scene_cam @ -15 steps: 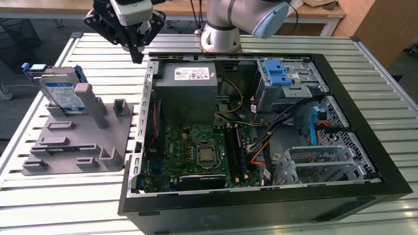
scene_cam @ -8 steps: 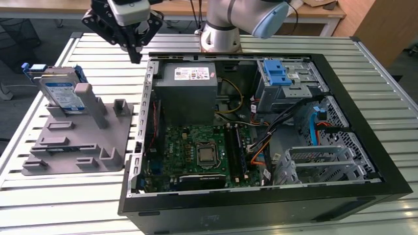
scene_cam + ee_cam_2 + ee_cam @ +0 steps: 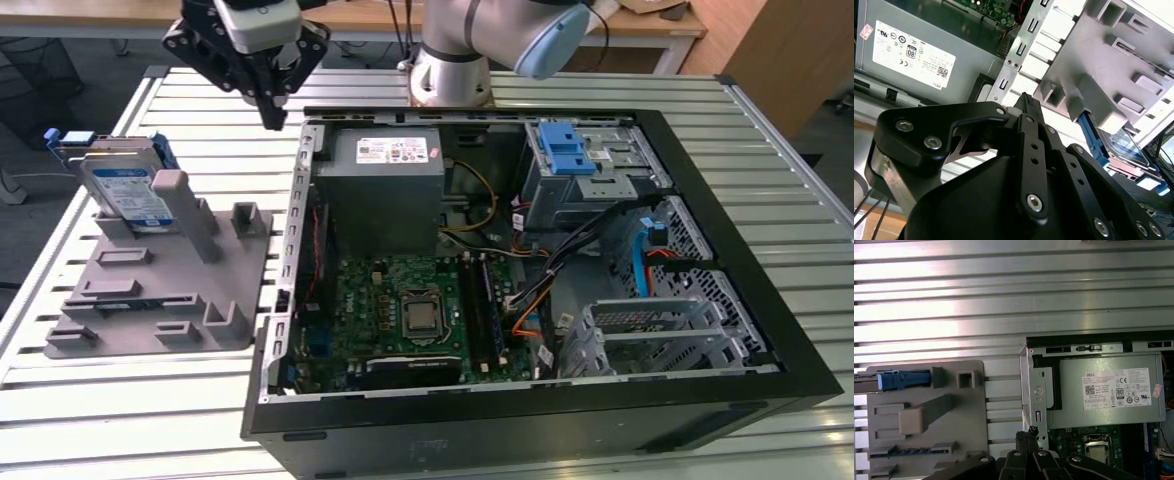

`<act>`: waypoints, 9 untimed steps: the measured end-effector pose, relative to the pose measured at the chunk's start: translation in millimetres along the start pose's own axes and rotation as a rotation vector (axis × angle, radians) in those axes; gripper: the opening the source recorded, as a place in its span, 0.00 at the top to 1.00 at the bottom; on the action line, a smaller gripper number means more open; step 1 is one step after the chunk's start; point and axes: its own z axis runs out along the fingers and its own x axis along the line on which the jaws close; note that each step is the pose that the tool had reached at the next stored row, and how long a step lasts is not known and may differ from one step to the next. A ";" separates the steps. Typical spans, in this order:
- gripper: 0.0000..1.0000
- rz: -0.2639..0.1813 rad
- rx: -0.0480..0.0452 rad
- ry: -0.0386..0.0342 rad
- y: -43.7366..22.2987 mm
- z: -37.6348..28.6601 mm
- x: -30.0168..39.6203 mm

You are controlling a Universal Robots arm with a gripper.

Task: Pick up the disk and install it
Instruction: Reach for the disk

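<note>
Black robot gripper [image 3: 274, 118] hung empty, fingers pressed together, near a corner of the open black computer case [image 3: 534, 425]
the silver hard-drive disk [image 3: 127, 190] in its blue carrier sat in a grey plastic holder [image 3: 160, 300] just beside that case, well apart from the gripper

disk [image 3: 123, 190]: 1 | grey fixture [image 3: 160, 290]: 1 | computer case [image 3: 534, 425]: 1 | power supply [image 3: 387, 185]: 1 | claw [image 3: 274, 118]: 1

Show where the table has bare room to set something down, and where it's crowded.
Bare slats: the near table corner by the fixture, the strip along the case on the exterior view's right, and the stretch between fixture, case and arm base. The gap between fixture and case is narrow, with the gripper above it. Inside the case it is crowded.
</note>
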 end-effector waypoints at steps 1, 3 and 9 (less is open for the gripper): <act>0.89 0.000 0.0000 0.0000 0.0 0.0 0.4; 0.89 0.000 0.0000 0.0000 -0.1 0.0 1.2; 0.89 0.000 0.0000 0.0000 -0.3 0.1 3.8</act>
